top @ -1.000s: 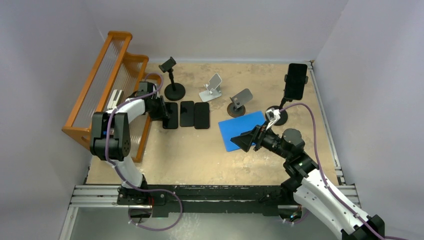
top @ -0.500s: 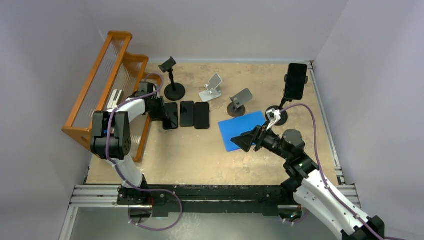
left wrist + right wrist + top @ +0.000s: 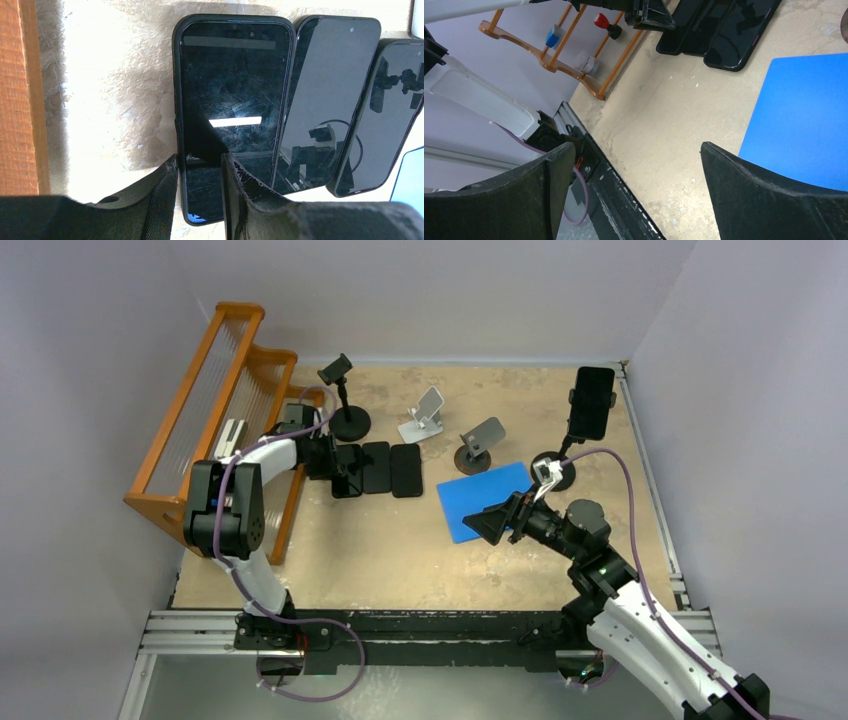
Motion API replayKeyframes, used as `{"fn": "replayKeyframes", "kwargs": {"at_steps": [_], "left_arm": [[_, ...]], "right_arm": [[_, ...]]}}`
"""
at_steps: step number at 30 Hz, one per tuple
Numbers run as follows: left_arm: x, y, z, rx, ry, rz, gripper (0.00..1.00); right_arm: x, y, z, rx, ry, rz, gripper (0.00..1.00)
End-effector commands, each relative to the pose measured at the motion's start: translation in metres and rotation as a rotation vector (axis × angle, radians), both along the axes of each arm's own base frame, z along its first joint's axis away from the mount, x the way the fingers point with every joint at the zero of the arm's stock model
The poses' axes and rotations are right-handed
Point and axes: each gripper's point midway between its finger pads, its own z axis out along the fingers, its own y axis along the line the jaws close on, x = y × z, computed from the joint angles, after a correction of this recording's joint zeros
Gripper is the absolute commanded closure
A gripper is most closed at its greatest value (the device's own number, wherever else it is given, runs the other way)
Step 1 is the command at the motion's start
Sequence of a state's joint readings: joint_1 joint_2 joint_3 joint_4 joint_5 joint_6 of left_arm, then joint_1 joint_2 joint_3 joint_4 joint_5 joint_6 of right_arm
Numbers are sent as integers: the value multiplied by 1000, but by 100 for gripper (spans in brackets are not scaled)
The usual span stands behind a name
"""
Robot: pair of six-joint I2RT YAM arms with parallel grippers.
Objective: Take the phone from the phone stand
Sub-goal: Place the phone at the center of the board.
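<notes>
three flat phones (image 3: 375, 467) plus one upright phone (image 3: 592, 402), four in all. four stands (image 3: 350, 424), just one loaded. one blue mat (image 3: 470, 502). one orange rack (image 3: 215, 390). two arms (image 3: 262, 452).

Orange wooden rack (image 3: 210, 400) stands along the table's (image 3: 400, 540) left edge. Blue mat (image 3: 475, 495) lies flat, right of centre.

Three dark phones (image 3: 375, 467) lie flat on the bench (image 3: 380, 540) — the left hand (image 3: 338, 465) is at the end phone (image 3: 350, 478). The right hand (image 3: 497, 524), jaws wide, hovers over a blue mat (image 3: 470, 495); a fourth phone (image 3: 592, 400) stands in its stand (image 3: 565, 475).
</notes>
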State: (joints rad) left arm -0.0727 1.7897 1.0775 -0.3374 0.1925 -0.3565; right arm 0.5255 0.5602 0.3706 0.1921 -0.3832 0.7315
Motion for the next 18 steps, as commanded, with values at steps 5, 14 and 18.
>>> {"fn": "replayKeyframes", "kwargs": {"at_steps": [5, 14, 18], "left_arm": [[2, 7, 24, 50, -73, 32, 65], [-3, -21, 108, -11, -331, -38, 59], [-15, -51, 159, -73, -533, -158, 56]], "right_arm": [[3, -2, 7, -10, -39, -17, 3], [21, -13, 15, -72, -93, -111, 3], [25, -15, 17, -90, -101, -127, 3]]}}
